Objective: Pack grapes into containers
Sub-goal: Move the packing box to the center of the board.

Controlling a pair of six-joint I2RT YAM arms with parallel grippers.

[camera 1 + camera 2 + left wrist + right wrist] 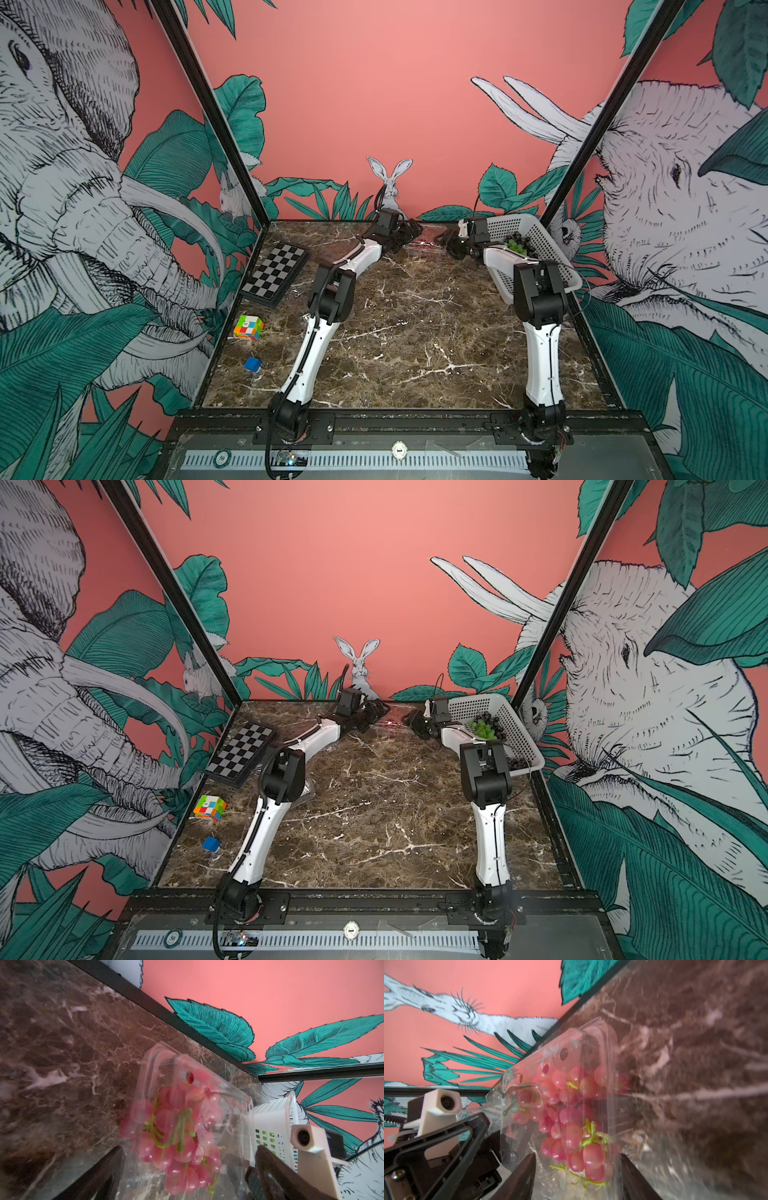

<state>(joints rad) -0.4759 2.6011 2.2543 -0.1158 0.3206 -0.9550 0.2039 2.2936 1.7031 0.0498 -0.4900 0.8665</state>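
**Step in hand (my judgement):** shut the lid of the container [164,1059] over the red grapes [166,1120].

**Location:** the container lies at the far edge of the surface [415,332], between my two arms and just beside the white basket [540,245].

1. My left end effector [189,1149] is spread fully, w/ one jaw on each side of the container. I see no contact.
2. My right end effector [577,1155] is partway apart and flanks the opposite end. I cannot tell if it presses the walls.
3. The lid sits over the fruit, but I cannot see if it is latched.
4. Recommended: brace w/ one side and press the lid rim slowly w/ the other (thin plastic prob. buckles or skids).
5. Check that no stem is trapped at the rim.
6. The green bunch [517,248] and dark bunch [515,239] lie in the basket, not yet packed.
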